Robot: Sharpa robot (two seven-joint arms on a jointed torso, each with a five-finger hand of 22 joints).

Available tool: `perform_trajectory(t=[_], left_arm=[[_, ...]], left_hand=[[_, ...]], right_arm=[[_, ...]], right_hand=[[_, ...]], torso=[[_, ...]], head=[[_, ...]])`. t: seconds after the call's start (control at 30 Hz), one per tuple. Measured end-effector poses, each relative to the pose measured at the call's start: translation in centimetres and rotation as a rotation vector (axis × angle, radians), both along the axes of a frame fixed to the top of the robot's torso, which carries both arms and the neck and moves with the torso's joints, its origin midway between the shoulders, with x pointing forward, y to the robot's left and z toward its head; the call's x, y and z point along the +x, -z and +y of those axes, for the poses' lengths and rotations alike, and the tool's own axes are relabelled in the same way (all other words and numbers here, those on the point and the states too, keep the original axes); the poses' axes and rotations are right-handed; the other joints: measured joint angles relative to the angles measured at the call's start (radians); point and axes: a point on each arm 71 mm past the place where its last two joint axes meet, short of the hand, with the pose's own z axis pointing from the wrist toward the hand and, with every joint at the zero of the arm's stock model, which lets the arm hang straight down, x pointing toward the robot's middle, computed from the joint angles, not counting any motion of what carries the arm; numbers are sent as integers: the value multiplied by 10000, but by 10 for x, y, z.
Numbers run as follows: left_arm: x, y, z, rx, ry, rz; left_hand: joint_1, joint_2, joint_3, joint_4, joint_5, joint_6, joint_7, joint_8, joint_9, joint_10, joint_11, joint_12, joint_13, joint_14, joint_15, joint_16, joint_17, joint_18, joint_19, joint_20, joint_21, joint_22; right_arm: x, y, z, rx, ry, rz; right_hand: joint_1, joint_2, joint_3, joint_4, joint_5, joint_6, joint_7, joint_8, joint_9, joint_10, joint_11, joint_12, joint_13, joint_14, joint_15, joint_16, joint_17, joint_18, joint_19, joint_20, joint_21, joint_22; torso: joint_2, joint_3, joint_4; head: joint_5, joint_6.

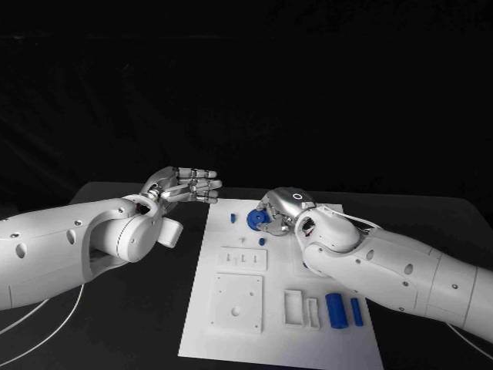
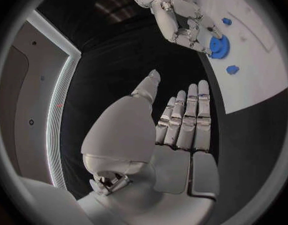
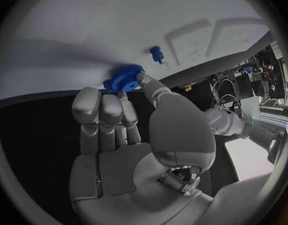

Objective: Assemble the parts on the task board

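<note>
Left robot hand (image 1: 188,185): centre-left of the head view, above the black table (image 1: 113,324), beside the board's left edge; fingers straight and close together, holding nothing.
Task board (image 1: 280,339): white plate running from centre to bottom of the frame.
Right robot hand (image 1: 278,210): just right of centre, over the board's upper part, pinching a blue gear (image 1: 259,221).
Loose parts: two blue cylinders (image 1: 336,310) at lower right of the board.
Risk: the thin fingertip pinch could probably slip, dropping or tilting the gear.
View difference: the right wrist view shows a small blue peg (image 3: 156,53) beyond the gear; the head view shows the pinch from above.
</note>
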Motion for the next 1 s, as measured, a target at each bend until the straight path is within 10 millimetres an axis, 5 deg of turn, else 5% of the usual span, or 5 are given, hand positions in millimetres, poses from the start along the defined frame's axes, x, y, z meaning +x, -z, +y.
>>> perform_trajectory(t=[0.07,0.13,0.17,0.3,1.0], left_arm=[[0,0,0,0,1,0],[0,0,0,1,2,1],[0,0,0,1,4,2],[0,0,0,-1,6,3],[0,0,4,12,-76,4]], left_hand=[[0,0,0,0,0,0,0,0,0,0,0,0,0,0,0,0,0,1,0,0,0,0],[0,0,0,0,0,-13,-14,0,0,0,0,0,0,0,0,0,0,1,0,0,0,0],[0,0,0,0,0,-36,-37,0,0,0,0,0,0,0,0,0,0,0,0,0,0,-5],[0,0,0,0,0,-36,-37,0,0,0,0,-1,0,0,0,0,0,1,0,0,0,-8],[0,0,0,0,0,-36,-36,0,-8,0,0,-4,0,0,0,0,0,1,0,0,0,-6]], right_arm=[[0,1,1,-34,2,67],[0,2,2,-47,0,113],[0,2,2,-53,-3,154],[1,3,3,-70,5,294],[0,3,-24,-34,357,508]], right_hand=[[-129,-47,-94,495,71,-180,37,6,-9,-33,33,-5,-51,-34,34,-32,-15,86,35,35,0,-41],[-367,-70,33,621,467,-211,37,6,-16,-33,33,-5,-67,-33,33,-37,-23,96,35,35,0,-55],[-620,-94,252,621,844,-465,50,7,-25,-33,33,-7,-83,-33,33,-37,-27,160,35,35,0,-75],[-992,-68,462,533,1264,-683,74,7,-46,-57,9,-6,-114,-34,33,-37,-44,168,35,35,0,-119],[-1113,-107,556,604,1313,-226,-17,6,-37,-69,-5,-6,-113,-33,33,-36,-44,154,35,34,0,-173]], torso=[[0,0,0],[1,0,1],[0,0,1],[-3,0,3],[-18,31,-8]], head=[[-1,0],[0,0],[3,-6],[0,-12],[-8,-12]])
